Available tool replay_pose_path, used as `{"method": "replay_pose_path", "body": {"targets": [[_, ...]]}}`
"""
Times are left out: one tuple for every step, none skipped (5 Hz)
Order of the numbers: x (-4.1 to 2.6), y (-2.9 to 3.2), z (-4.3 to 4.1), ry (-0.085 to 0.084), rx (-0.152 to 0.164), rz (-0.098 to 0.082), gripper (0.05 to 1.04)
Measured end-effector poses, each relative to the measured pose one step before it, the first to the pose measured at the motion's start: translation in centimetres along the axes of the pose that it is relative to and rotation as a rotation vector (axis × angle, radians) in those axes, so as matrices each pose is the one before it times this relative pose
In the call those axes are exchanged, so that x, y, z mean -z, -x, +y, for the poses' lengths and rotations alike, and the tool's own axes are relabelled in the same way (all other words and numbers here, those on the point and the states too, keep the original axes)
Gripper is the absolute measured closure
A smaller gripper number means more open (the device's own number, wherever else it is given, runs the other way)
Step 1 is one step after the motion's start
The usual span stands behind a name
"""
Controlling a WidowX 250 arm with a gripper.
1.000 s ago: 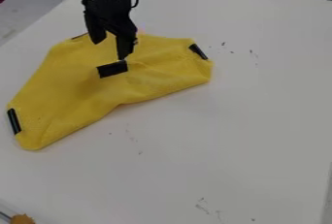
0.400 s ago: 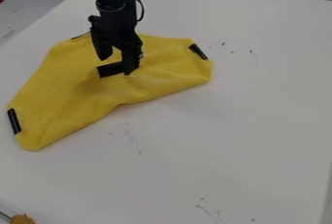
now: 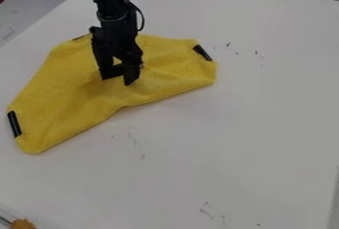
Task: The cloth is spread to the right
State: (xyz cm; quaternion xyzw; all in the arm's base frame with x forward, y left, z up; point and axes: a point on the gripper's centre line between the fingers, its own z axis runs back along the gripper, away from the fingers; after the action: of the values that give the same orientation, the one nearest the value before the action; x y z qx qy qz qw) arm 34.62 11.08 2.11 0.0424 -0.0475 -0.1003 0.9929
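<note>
1. While the two-finger gripper (image 3: pixel 117 81) gaped wide, the yellow cloth (image 3: pixel 69 99) lay beneath it, apparently folded, on the white tabletop (image 3: pixel 232 124).
2. Pinching the cloth and spreading it rightward seemed left to do.

The cloth (image 3: pixel 69 96) looks like soft woven fabric, matt and faintly textured, with shallow creases. The black strips (image 3: pixel 202 52) at its ends look smooth, like tape. Over the cloth, the gripper (image 3: pixel 117 80) has a matt, hard, plastic-like finish. Around the cloth, the counter (image 3: pixel 232 124) looks smooth and mostly matt, scuffed in spots.
</note>
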Motion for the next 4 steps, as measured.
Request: {"method": "replay_pose_path", "body": {"targets": [[-0.066,-0.156,0.354,0.0012,0.0118,0.0049,0.388],[-0.017,-0.172,0.210,-0.0047,0.0078,0.0042,0.696],[-0.058,0.036,0.073,-0.0029,-0.0069,0.0049,0.911],[0.130,0.057,-0.282,-0.0013,-0.0018,0.0052,1.009]]}}
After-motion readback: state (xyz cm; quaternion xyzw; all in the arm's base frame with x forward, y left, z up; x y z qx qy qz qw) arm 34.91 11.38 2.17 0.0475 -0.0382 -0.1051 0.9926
